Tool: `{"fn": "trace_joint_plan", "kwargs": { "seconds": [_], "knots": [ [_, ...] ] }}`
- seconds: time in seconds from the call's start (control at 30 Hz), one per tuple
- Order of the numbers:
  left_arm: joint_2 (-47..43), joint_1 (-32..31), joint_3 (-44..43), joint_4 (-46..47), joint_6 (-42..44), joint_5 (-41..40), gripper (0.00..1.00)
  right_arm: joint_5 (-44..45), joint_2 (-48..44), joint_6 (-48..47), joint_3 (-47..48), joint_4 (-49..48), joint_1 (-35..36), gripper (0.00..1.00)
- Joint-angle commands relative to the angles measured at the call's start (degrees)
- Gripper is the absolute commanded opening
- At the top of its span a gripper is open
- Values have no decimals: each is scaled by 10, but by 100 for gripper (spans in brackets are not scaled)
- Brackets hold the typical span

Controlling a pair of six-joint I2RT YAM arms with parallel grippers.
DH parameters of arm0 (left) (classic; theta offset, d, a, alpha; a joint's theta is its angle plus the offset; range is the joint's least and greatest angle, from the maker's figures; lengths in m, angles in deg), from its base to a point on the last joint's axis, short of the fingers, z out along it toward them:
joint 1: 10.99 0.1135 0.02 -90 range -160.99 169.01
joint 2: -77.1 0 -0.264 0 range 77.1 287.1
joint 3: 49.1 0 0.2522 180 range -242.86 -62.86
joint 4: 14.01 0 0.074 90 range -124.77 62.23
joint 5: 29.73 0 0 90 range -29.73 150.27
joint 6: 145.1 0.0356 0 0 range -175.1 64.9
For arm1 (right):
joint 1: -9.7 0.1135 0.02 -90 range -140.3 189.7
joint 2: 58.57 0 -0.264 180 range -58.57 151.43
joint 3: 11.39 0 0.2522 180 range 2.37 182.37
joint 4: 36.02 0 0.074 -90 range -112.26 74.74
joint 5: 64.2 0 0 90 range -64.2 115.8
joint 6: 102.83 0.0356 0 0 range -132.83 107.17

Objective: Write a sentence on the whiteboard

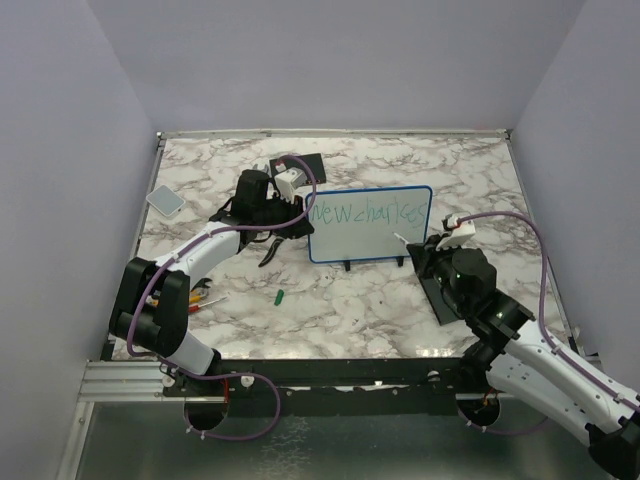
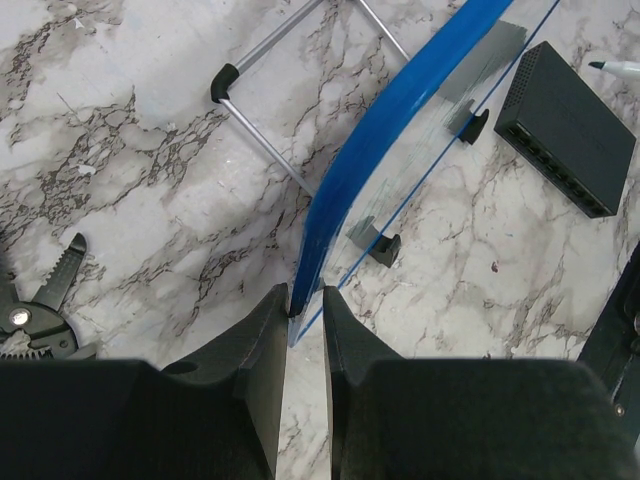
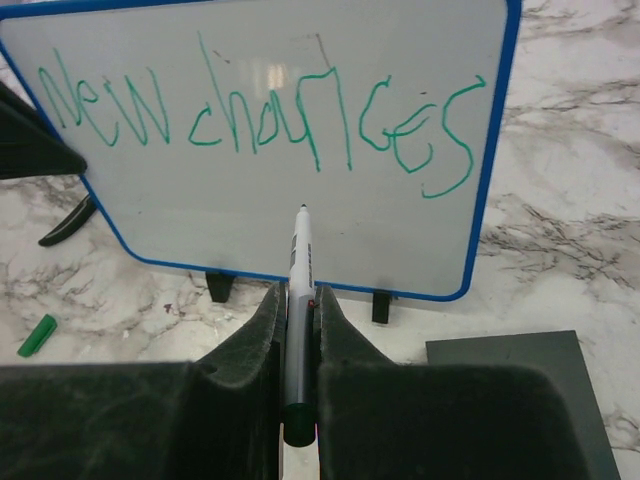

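The whiteboard [image 1: 370, 235] stands upright on little black feet in the middle of the table, its blue rim [image 2: 400, 130] seen edge-on in the left wrist view. The sentence [image 3: 260, 115] is one line of green handwriting, "New charges", across the top of the board. My left gripper [image 2: 305, 305] is shut on the board's left edge, also seen from above [image 1: 303, 212]. My right gripper [image 3: 298, 295] is shut on a white marker [image 3: 300, 250] whose tip points at the bare lower half of the board, just short of it. From above, this gripper [image 1: 425, 250] sits at the board's lower right corner.
A black box with ports [image 2: 565, 125] sits under my right arm, in front of the board. A green cap [image 1: 281, 296], pliers [image 2: 40, 300], a small grey pad [image 1: 165, 200] and loose pens [image 1: 205, 295] lie at the left.
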State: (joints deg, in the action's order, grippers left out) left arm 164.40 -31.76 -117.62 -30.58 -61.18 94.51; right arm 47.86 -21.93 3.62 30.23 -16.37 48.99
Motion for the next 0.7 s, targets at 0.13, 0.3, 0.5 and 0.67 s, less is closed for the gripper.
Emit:
{"fn": "trace_joint_plan", "kwargs": {
  "seconds": [0.13,0.3,0.5,0.67],
  "knots": [
    [-15,-6,-13,3,-11,-22,21,-125,15,-11,8,-62,-2,1],
    [-15,-8,-13,2,-16,-27,21,-156,40,2,5,-104,-1,1],
    [-13,-13,-13,2,-18,-31,21,-182,70,23,-4,-154,4,1],
    [-15,-15,-13,0,-19,-33,21,-181,95,40,-12,-199,19,1]
  ]
}}
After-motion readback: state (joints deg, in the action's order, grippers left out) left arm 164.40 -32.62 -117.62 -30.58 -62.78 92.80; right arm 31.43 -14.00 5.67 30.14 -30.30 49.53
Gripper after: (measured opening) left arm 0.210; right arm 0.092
